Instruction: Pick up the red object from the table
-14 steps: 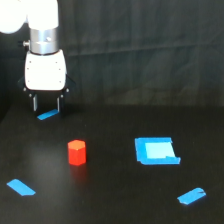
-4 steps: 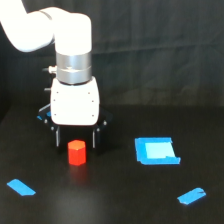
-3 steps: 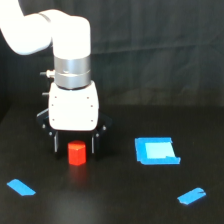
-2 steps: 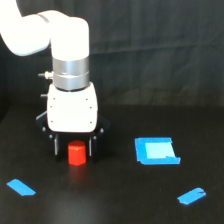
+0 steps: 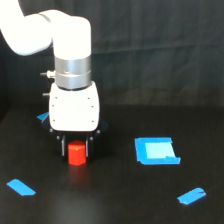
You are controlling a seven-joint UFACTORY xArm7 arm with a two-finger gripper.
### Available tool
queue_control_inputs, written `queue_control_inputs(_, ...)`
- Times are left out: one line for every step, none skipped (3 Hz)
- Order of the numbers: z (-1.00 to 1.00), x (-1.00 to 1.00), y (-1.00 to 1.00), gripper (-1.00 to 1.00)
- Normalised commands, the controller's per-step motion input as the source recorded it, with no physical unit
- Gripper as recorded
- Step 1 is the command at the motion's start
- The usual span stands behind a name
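The red object [image 5: 76,154], a small red-orange block, stands on the black table [image 5: 120,200] at the exterior view's left. My gripper [image 5: 76,149] has come straight down over it. Its two dark fingers [image 5: 62,148] stand on either side of the block, close to it, with a thin dark gap showing on each side. The jaws are open around the block. The block's base rests on the table. The white gripper body sits above the block.
A blue square patch [image 5: 156,151] lies at the exterior view's right of the block. Blue tape strips lie at the front left [image 5: 21,187], the front right [image 5: 191,196] and behind the gripper [image 5: 44,117]. A black curtain hangs at the back.
My gripper moved from the back left to above the block, then lowered until its fingers bracket the block. The fingers now stand closer to the block. The block has not moved.
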Motion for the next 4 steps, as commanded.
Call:
queue_control_inputs(-0.06, 0.10, 0.04, -0.98)
queue_control_inputs(0.09, 0.21, 0.01, -1.00)
queue_control_inputs(0.89, 0.14, 0.00, -1.00)
queue_control_inputs(0.91, 0.14, -0.01, -1.00)
